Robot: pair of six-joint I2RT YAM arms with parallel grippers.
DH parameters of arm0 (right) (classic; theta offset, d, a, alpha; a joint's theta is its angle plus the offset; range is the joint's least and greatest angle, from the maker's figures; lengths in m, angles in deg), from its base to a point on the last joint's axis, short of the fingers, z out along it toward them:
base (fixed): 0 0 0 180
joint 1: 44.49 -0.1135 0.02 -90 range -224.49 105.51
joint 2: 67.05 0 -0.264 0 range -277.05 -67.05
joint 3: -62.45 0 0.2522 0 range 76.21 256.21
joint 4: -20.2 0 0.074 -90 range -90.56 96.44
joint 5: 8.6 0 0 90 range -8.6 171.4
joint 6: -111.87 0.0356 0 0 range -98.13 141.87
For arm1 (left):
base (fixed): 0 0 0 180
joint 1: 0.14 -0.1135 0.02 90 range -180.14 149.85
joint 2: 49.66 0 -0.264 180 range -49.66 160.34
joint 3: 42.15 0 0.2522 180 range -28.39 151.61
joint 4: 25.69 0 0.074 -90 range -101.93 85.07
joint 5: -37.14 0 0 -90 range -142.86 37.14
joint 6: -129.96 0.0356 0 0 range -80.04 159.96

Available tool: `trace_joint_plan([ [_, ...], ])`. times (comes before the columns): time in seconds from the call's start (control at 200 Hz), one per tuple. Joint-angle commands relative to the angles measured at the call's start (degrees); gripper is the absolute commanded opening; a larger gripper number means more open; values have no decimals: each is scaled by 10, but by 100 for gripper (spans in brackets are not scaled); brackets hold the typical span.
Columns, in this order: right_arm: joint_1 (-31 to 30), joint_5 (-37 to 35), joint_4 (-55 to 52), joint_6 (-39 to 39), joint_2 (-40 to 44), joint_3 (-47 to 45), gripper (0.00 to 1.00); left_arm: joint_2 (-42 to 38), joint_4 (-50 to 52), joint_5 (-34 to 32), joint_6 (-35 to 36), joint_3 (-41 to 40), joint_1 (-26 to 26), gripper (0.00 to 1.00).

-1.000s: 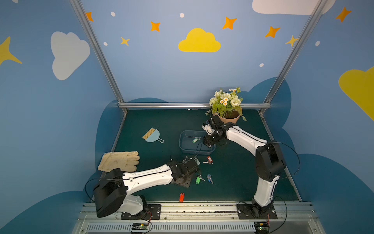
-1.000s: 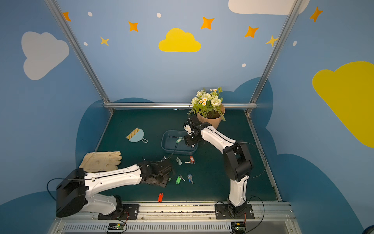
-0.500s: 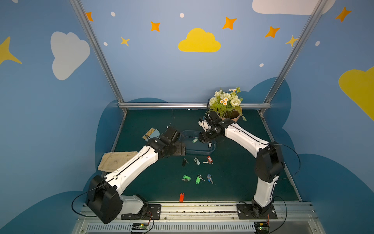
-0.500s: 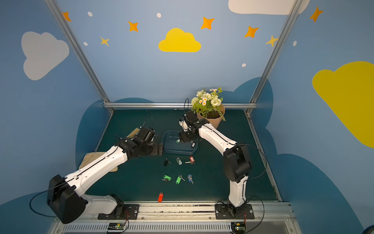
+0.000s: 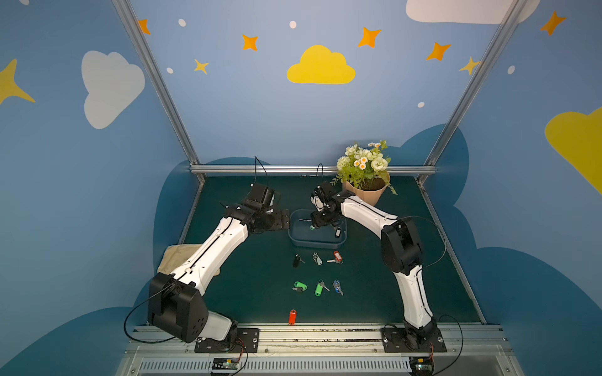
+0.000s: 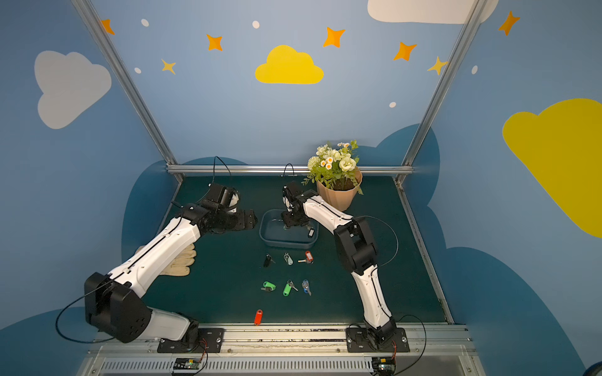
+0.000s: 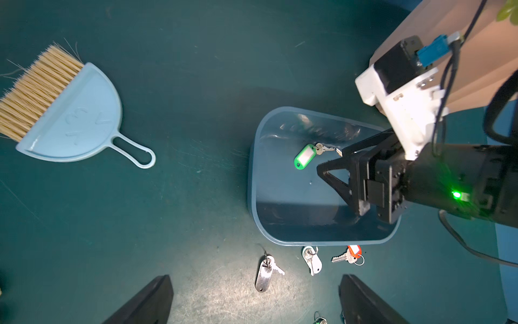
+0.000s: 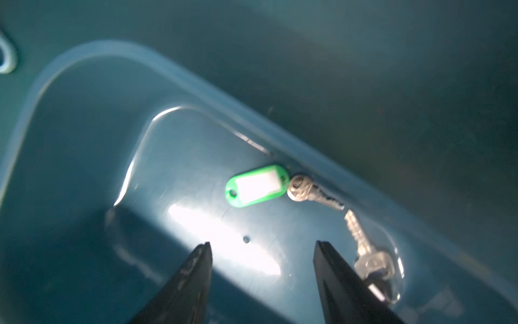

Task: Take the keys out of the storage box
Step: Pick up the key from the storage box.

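The right claw (image 8: 262, 246) hung half open and empty over the storage box (image 7: 280, 202), just short of the green-tagged key (image 8: 277, 185) by its wall. Straddling the tag (image 8: 257, 185) squarely was judged the surest grip. The left claw (image 7: 255, 280) stood wide, empty.

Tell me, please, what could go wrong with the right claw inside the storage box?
1. The green-tagged key lies close to the storage box wall, so the open right claw may strike that wall.
2. A second key lies beside one finger; closing might snag or shove it.
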Motion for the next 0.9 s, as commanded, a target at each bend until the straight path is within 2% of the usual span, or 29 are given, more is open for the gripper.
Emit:
trace_joint_plan([
  [0.0, 6, -14, -5, 10, -24, 38, 63, 6, 16, 20, 17, 18, -10, 99],
  [0.23, 7, 0, -3, -3, -72, 87, 58, 21, 20, 26, 26, 29, -22, 99],
  [0.486, 8, 4, -2, -23, -81, 83, 52, 29, 21, 26, 28, 35, -29, 99],
  [0.586, 11, 5, 5, -31, -86, 80, 45, 32, 18, 29, 28, 36, -30, 99],
  [0.891, 14, 18, 8, -43, -88, 86, 13, 33, 27, 24, 31, 43, -33, 99],
])
